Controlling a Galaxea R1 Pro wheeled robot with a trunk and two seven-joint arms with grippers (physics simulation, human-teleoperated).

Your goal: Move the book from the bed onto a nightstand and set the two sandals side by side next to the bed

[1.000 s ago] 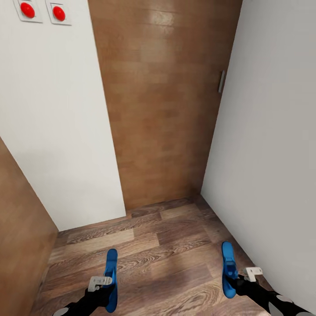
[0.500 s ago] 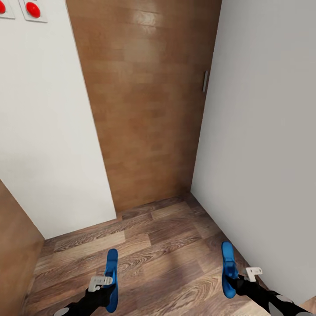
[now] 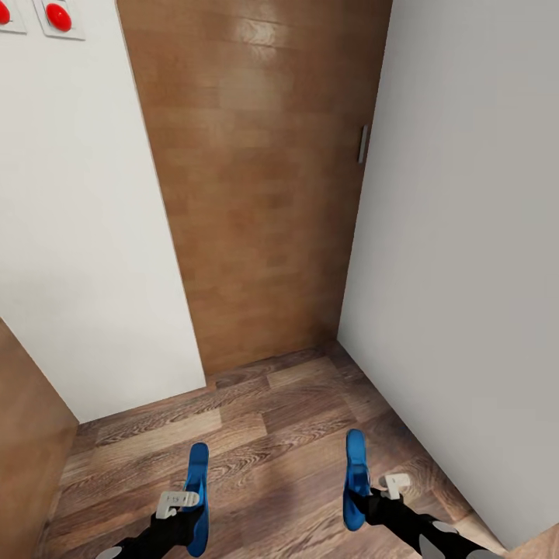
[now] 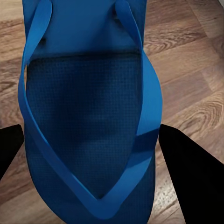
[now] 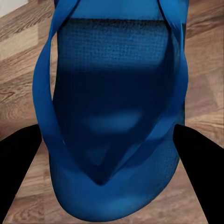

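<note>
Setting: a narrow corner of the bedroom, with white walls (image 3: 85,233) on both sides and a brown wooden door (image 3: 256,178) straight ahead; a small grey handle (image 3: 362,144) sits at the door's right edge.
Floor: brown wood-plank floor (image 3: 264,419) with visible grain.
Wall fittings: two white plates with round red buttons (image 3: 58,15) high on the left wall, cut by the top edge of the head view.
Left gripper: the black left gripper (image 3: 185,519) is clamped on a bright blue flat flip-flop, the left sandal (image 3: 197,497); in the left wrist view its dark fingers (image 4: 191,172) press against both edges of the sole.
Left sandal: held above the floor, turned on its edge, long axis pointing towards the door; the left wrist view looks onto its dotted footbed (image 4: 88,121) and thong straps.
Right gripper: the black right gripper (image 3: 365,501) grips the second bright blue flip-flop, the right sandal (image 3: 355,480); its fingers (image 5: 200,163) flank the sole on both sides.
Right sandal: also carried on edge above the planks, roughly parallel to the left sandal and well apart from it, near the right wall; the footbed (image 5: 116,107) faces the right wrist camera.
</note>
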